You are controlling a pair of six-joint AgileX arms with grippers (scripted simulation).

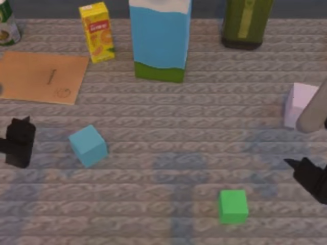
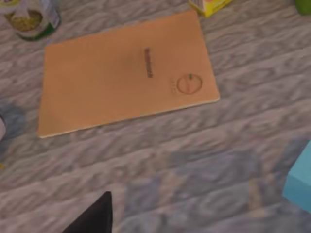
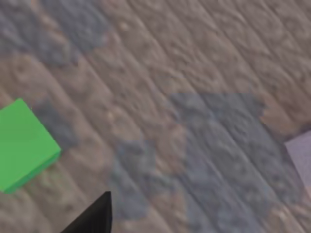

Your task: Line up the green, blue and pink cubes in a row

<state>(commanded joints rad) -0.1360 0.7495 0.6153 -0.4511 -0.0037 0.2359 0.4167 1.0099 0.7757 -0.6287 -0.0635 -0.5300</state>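
yellow juice box [image 1: 97,31], label writing unreadable

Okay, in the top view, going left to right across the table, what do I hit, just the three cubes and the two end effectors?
Left end effector → blue cube → green cube → pink cube → right end effector.

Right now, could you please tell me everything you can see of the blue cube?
The blue cube is a plain, matte, light turquoise block with no markings, its top face paler than its sides. It sits flat on the table toward the left side, turned at an angle to the table's edges. Nothing touches it: the left claw is off to its left, apart from it, and the brown board lies behind it. In the left wrist view only one corner shows at the picture's edge.
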